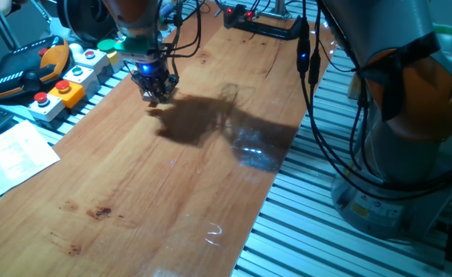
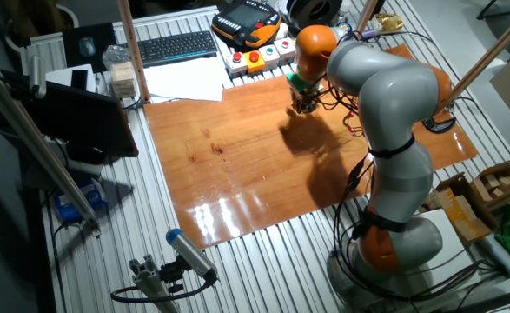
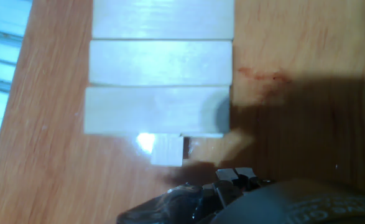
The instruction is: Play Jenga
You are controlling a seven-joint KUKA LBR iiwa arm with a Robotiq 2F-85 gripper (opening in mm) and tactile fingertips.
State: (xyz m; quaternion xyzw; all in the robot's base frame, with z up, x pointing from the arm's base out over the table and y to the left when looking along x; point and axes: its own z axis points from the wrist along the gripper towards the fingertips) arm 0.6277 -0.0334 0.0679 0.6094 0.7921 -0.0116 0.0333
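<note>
Wooden tower (image 3: 160, 78) just beside the gripper (image 1: 155, 91), near the middle of the table's (image 1: 172, 192) far edge.
Light, stiff blocks, easily toppled; take the protruding block (image 3: 167, 149) by its end. Jaw state: closed.

Light comes from above. The arm throws a big dark shadow on the wooden table (image 1: 133, 177). White shiny glare sits on the table's near edge in both fixed views. The hand view is blurry and soft. Its pale blocks (image 3: 160, 81) look washed out, with one small bright spot.
</note>
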